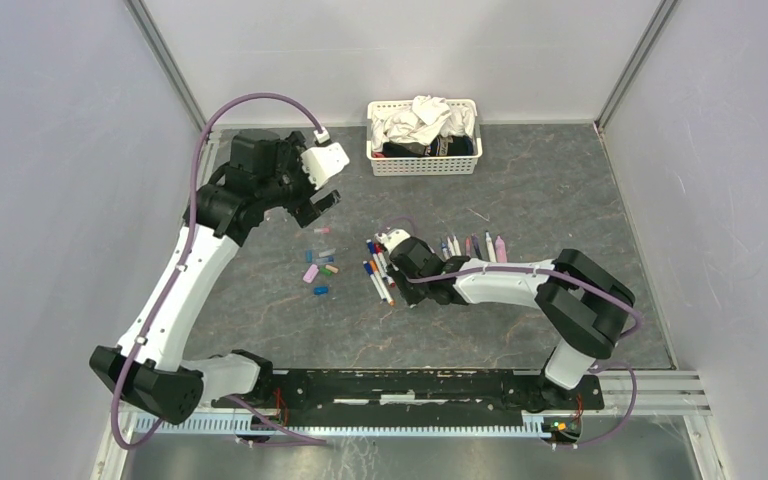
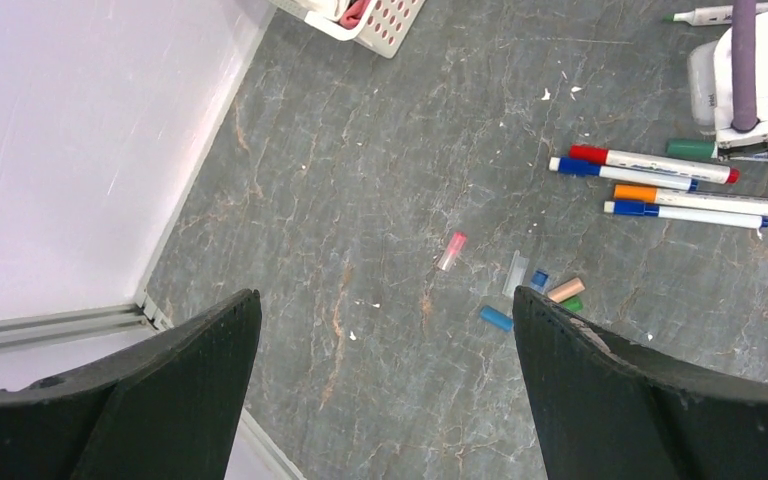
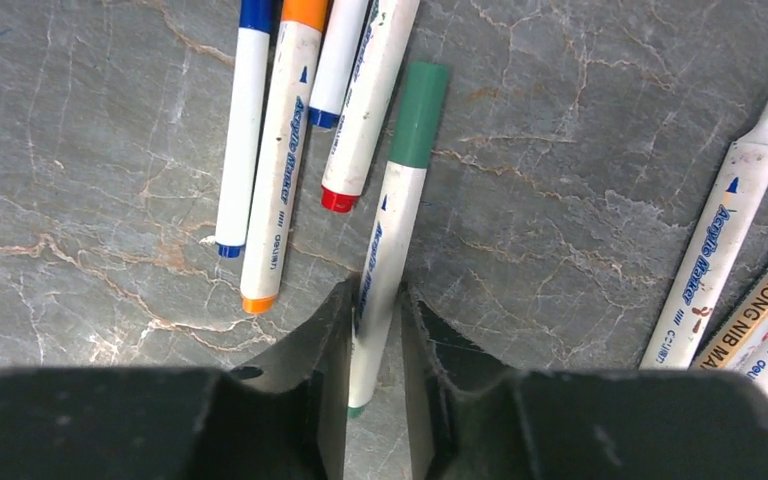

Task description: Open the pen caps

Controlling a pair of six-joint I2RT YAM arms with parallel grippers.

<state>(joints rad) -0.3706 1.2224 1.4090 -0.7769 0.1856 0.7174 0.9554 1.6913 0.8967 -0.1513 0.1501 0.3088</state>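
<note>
My right gripper (image 3: 375, 295) is shut on the white barrel of a green-capped pen (image 3: 384, 235) that lies on the table, its green cap (image 3: 418, 115) pointing away from me. Beside it lie four more capped pens (image 3: 285, 150); an uncapped green-tipped pen (image 3: 720, 240) lies to the right. From above, the right gripper (image 1: 392, 243) sits over the pen group (image 1: 378, 282). Several loose pen caps (image 2: 495, 318) in pink, blue, orange and green lie scattered left of the pens (image 1: 320, 268). My left gripper (image 2: 385, 295) hangs open and empty above the table, near the caps.
A white basket (image 1: 423, 165) of cloths stands at the back of the table. Another row of pens (image 1: 475, 246) lies right of the right gripper. Grey walls enclose the table on the left, back and right.
</note>
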